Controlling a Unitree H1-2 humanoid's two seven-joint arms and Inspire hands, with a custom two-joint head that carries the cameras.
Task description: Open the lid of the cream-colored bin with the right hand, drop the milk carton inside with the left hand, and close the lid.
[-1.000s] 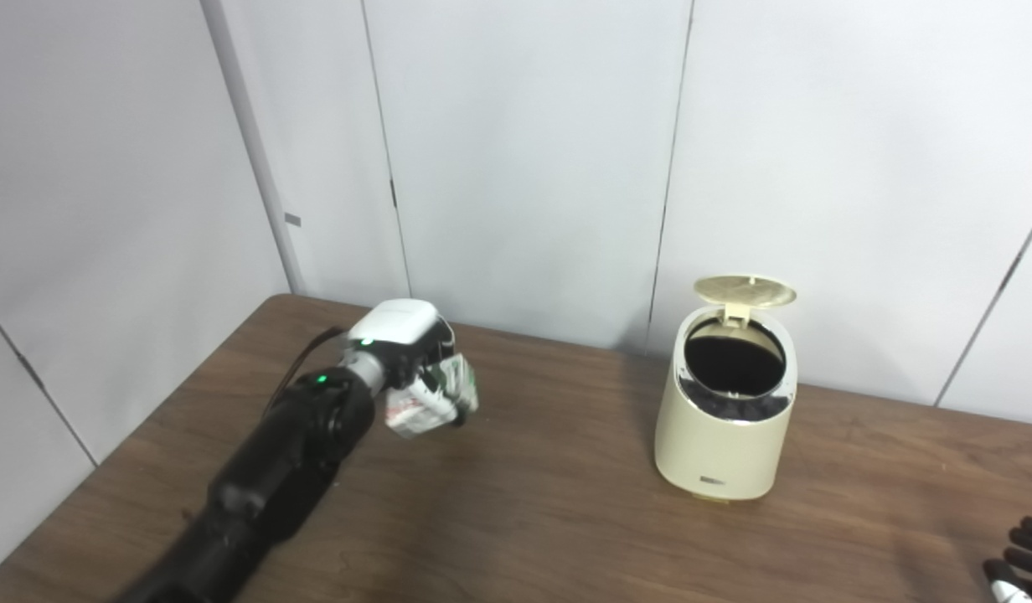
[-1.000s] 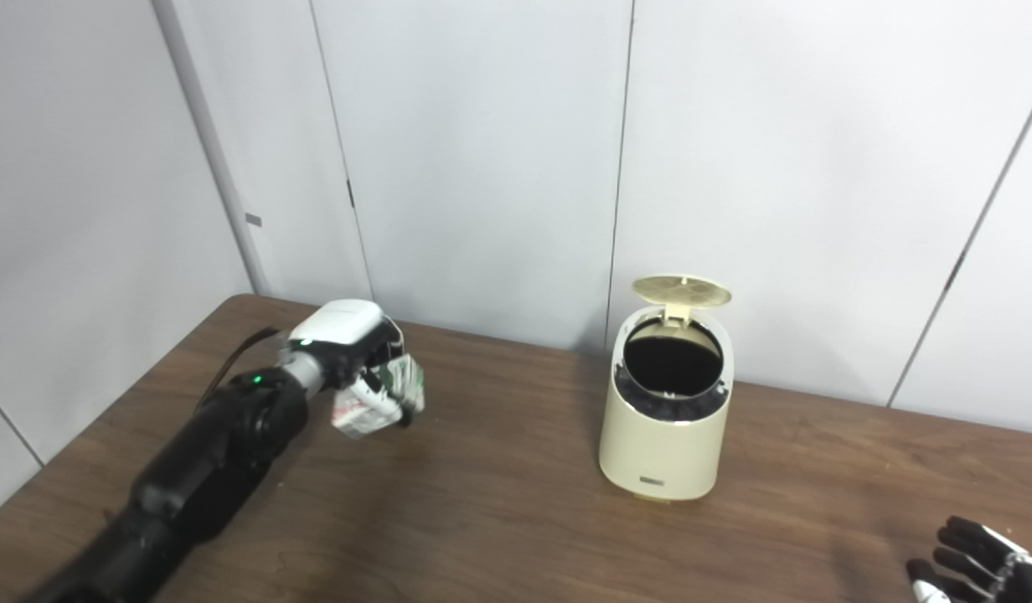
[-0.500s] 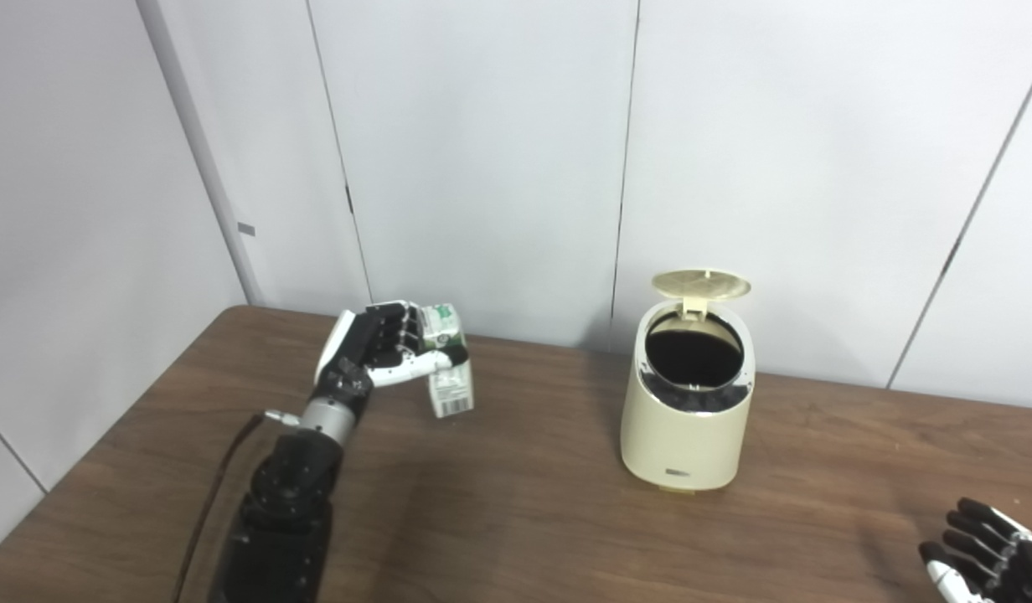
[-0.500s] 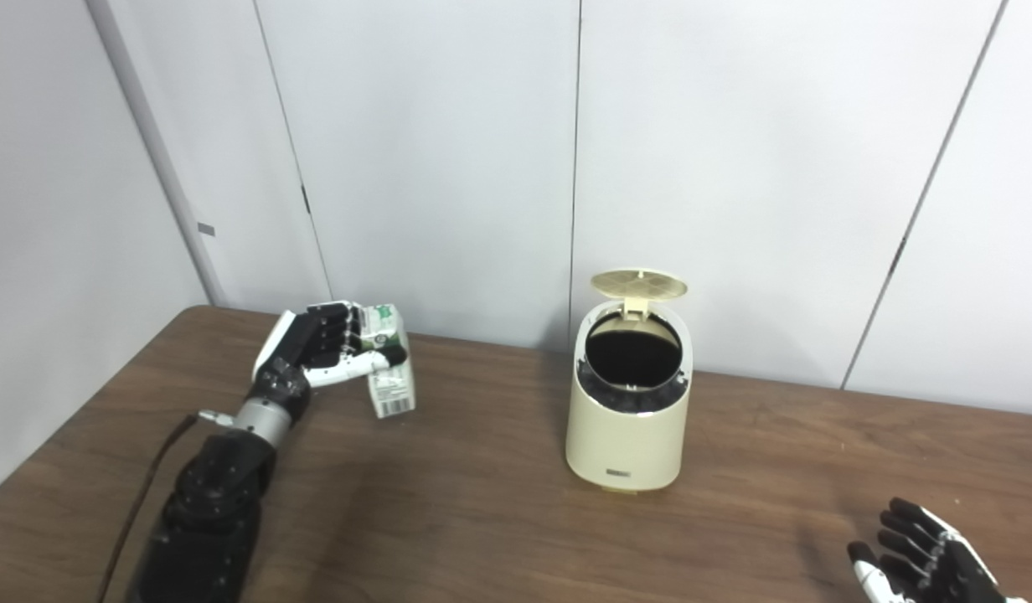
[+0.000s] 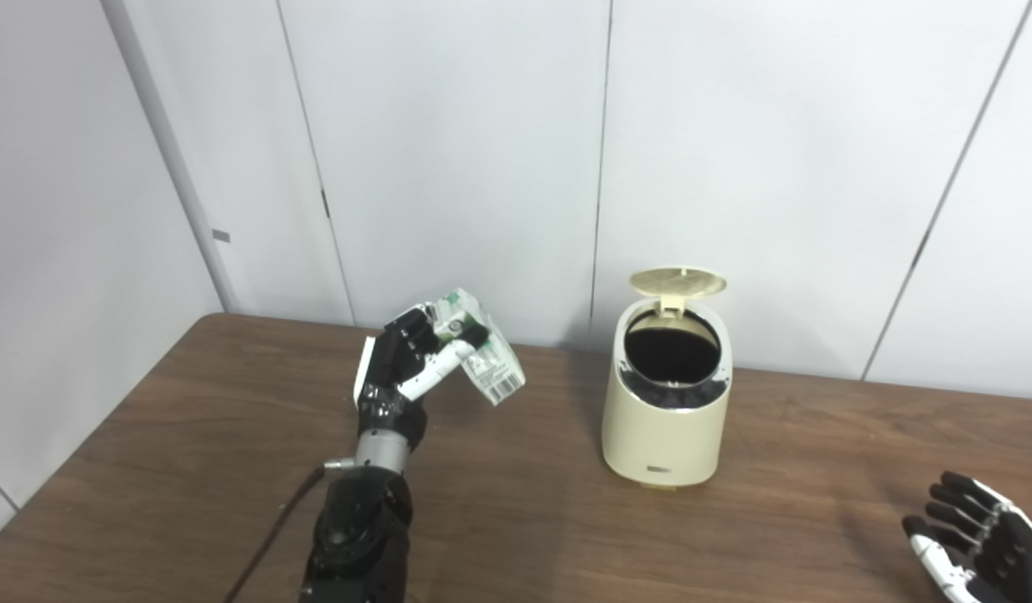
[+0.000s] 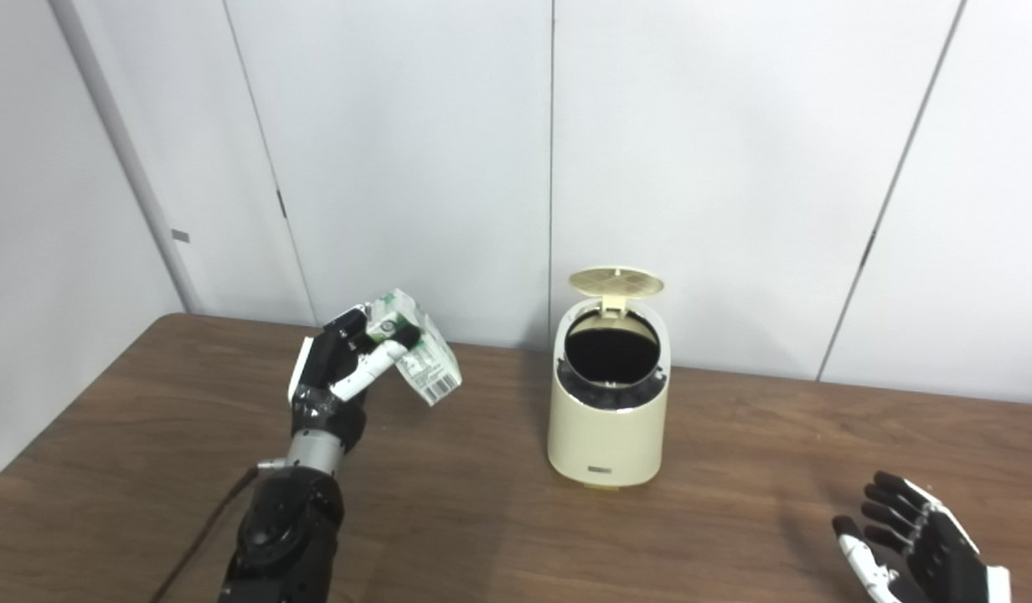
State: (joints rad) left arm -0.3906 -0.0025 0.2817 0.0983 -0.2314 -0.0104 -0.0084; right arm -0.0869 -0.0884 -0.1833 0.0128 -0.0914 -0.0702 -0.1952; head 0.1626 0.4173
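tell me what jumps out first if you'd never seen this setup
The left hand stands out most: raised above the left part of the brown table, its fingers closed on a tilted milk carton. To its right stands the cream-colored bin with its lid flipped up and the dark opening showing. The right hand waits open, fingers apart, at the bottom right corner.
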